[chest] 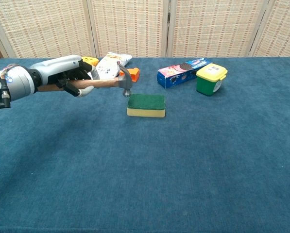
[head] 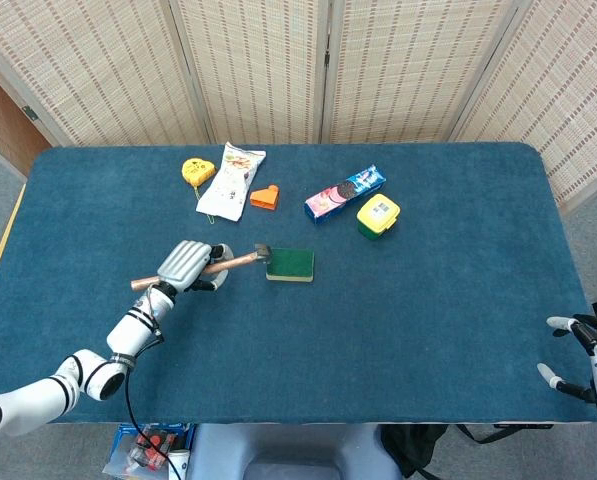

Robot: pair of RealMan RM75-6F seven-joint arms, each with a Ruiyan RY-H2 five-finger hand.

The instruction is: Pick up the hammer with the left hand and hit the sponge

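Hammer [chest: 106, 82] is up off the tabletop [head: 428, 300], its wooden handle wrapped by the left hand's fingers [chest: 73, 88], head just above the left edge of the sponge [chest: 146, 105]. The left hand [head: 187, 264] reaches in from the near left, forearm low and stretched out. The right hand [head: 586, 362] sits at the near right edge, fingers spread, holding nothing.

Robot test lab, blue-carpeted table [head: 438, 300], woven folding screens [head: 258, 70] as backdrop, assorted props laid out
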